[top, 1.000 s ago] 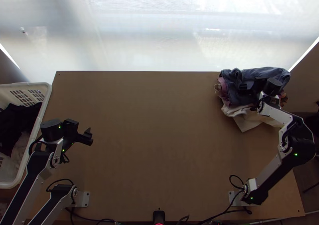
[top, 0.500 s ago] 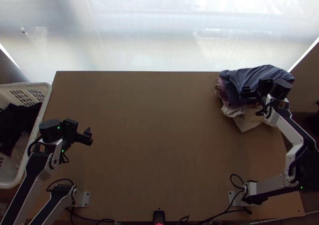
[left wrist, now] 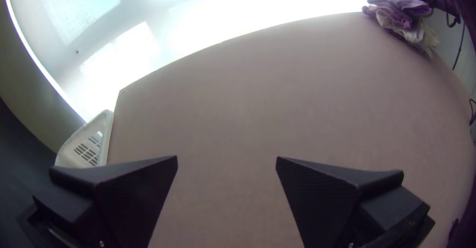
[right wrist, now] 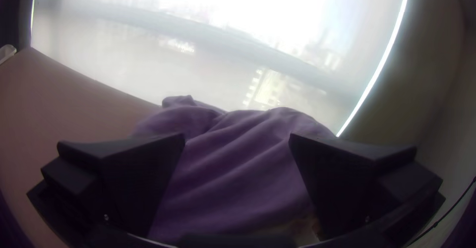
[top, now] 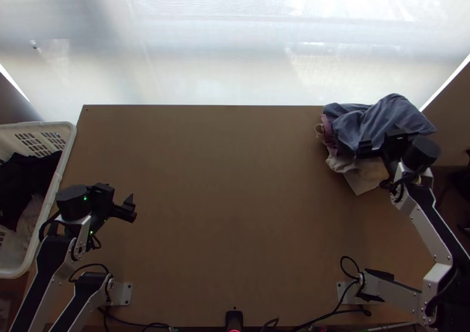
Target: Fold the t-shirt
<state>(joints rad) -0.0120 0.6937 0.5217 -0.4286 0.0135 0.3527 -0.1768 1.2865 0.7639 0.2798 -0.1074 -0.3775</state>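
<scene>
Right hand (top: 385, 139) shifted nearward, now released at rumpled blue-grey garment (top: 399, 113). My left hand (top: 119, 198): released, over worktop (top: 235, 203).

Top view: white slotted plastic basket (top: 66, 157) and dark cloth (top: 26, 176) within, both truncated by the left edge. The right claw (top: 385, 143) conceals part of the rumpled blue-grey cloth (top: 396, 113) — contact between them is indeterminable. Cream fabric (top: 363, 183) beneath — largely covered, its outline indistinct.
</scene>
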